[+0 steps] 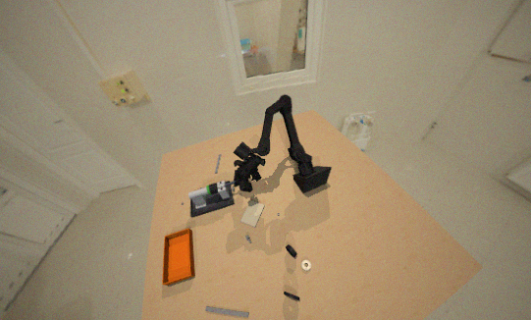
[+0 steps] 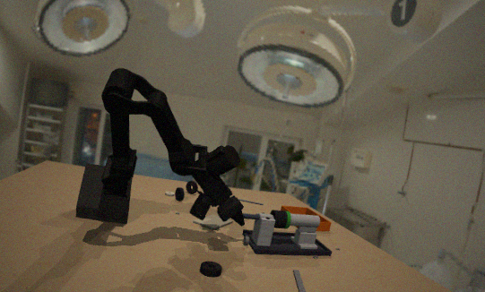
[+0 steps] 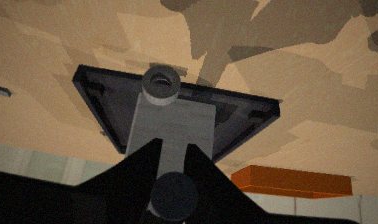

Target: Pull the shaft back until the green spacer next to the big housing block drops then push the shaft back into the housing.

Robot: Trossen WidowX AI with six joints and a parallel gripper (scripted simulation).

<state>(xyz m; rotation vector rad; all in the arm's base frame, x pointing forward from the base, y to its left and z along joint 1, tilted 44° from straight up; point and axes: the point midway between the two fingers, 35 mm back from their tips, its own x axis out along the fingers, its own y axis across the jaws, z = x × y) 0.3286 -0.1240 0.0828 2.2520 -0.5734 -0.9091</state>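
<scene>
The shaft fixture stands on a dark base plate. A thin grey shaft runs through a small grey support block into the big housing block. The green spacer sits on the shaft right against the housing, with a black spacer beside it. My gripper is shut on the shaft's free end, level with the fixture. In the wrist view the support block hides the green spacer.
An orange tray lies beyond the fixture. A beige card lies near the gripper. Black discs, a white ring and a grey bar are scattered on the table. The arm's base stands behind.
</scene>
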